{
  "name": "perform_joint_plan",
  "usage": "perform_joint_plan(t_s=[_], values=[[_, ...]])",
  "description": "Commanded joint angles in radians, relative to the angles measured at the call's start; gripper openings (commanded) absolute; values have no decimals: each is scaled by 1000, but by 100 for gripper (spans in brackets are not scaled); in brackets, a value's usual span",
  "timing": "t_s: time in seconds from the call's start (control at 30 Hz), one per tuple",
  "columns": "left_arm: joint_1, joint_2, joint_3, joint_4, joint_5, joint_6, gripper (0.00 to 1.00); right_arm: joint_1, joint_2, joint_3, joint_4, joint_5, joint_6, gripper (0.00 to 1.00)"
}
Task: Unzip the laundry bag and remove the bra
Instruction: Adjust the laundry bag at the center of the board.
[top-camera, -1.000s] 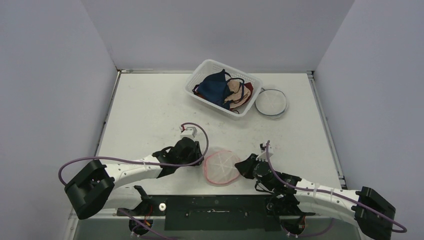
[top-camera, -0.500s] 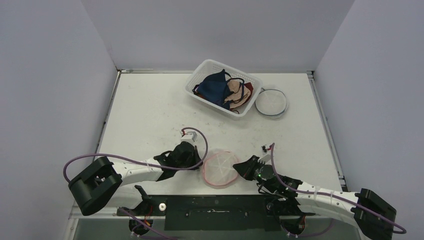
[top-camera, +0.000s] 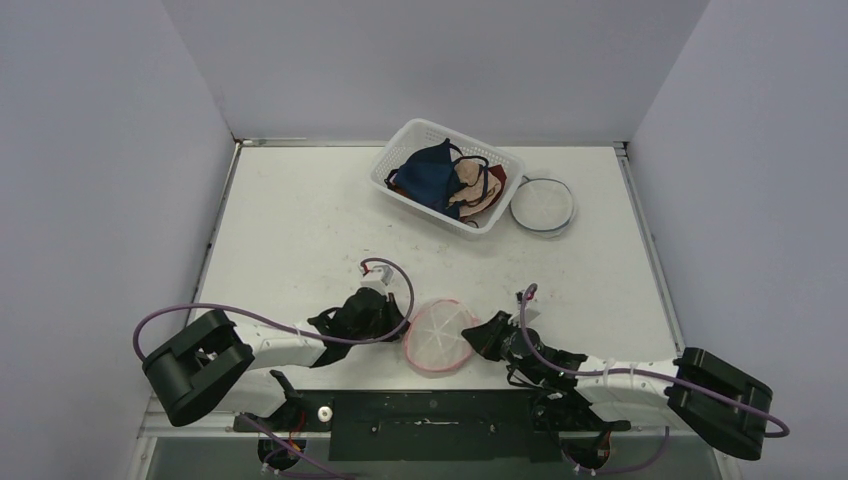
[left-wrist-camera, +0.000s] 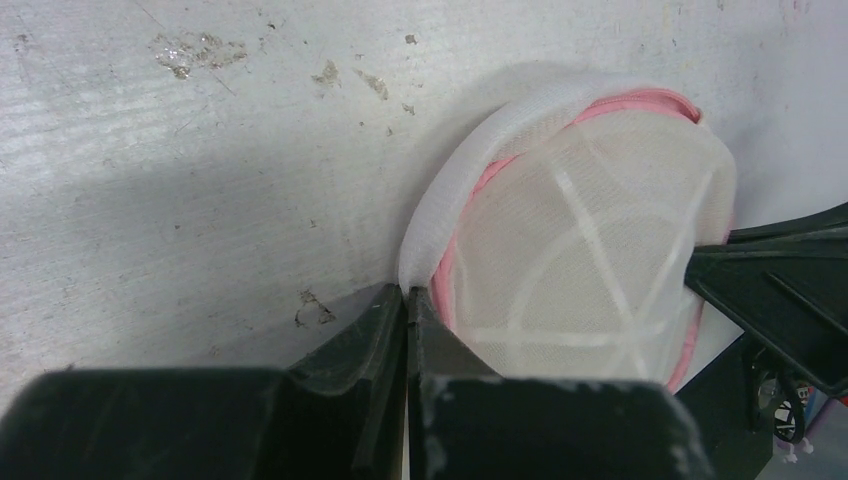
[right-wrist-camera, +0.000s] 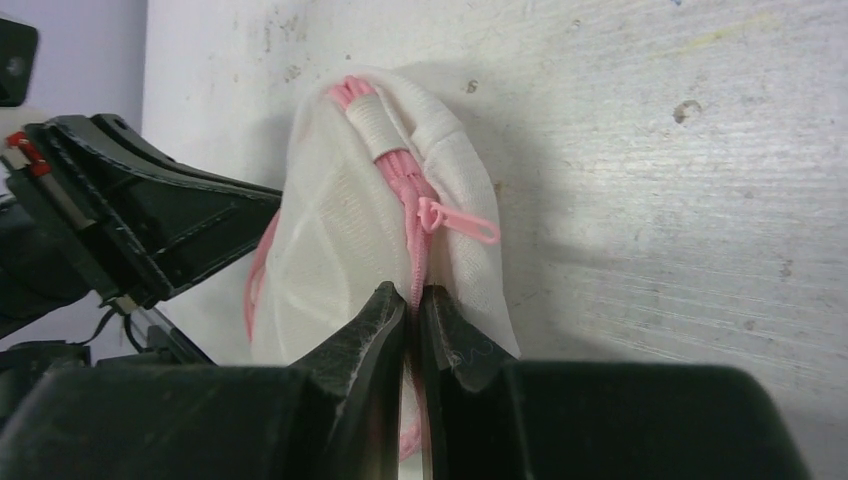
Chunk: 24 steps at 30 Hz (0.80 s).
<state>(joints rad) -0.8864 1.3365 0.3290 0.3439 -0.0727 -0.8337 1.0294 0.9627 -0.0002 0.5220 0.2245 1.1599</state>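
White scuffed table (top-camera: 300, 230), lavender walls (top-camera: 440, 60). Laundry bag (top-camera: 440, 335) lies at the near edge, left gripper (left-wrist-camera: 405, 305) and right gripper (right-wrist-camera: 412, 300) each clamped on opposite rims. Basket (top-camera: 392, 152) of garments and round mesh pouch (top-camera: 543, 205) stand far back.

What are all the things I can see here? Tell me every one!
laundry bag: one, white mesh with a pink zipper, near edge of the table, between the two grippers
zipper pull: one, pink, on the bag's zipper
basket: one, white, far middle of the table
clothes: a pile, navy, peach and red, inside the basket
round mesh bag: one, white with a dark rim, just right of the basket
table: one, white, scuffed
left gripper: one, black, pinching the bag's white edge
right gripper: one, black, pinching the bag at its zipper seam
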Motion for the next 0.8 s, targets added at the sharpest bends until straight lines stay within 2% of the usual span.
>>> perform_joint_plan(t_s=[0.0,0.07,0.13,0.23,0.33,0.6,0.77], values=[[-11,-1,-20,44,69,-28,0,20,94,11,23,26,-34,5],[-11,-8,-25,35,60,-31,0,38,117,47,-34,58,-37,7],[-11,-16,-32,29,51,-35,0,62,117,72,-104,96,-38,15],[-11,-22,-34,24,44,-39,0,104,81,103,-199,151,-43,35],[-11,-27,-36,27,45,-46,0,133,19,140,-309,200,-45,48],[-12,-44,-40,37,53,-61,0,187,-117,289,-711,336,-50,63],[-12,-49,-41,49,64,-73,0,212,-144,343,-812,361,-70,68]])
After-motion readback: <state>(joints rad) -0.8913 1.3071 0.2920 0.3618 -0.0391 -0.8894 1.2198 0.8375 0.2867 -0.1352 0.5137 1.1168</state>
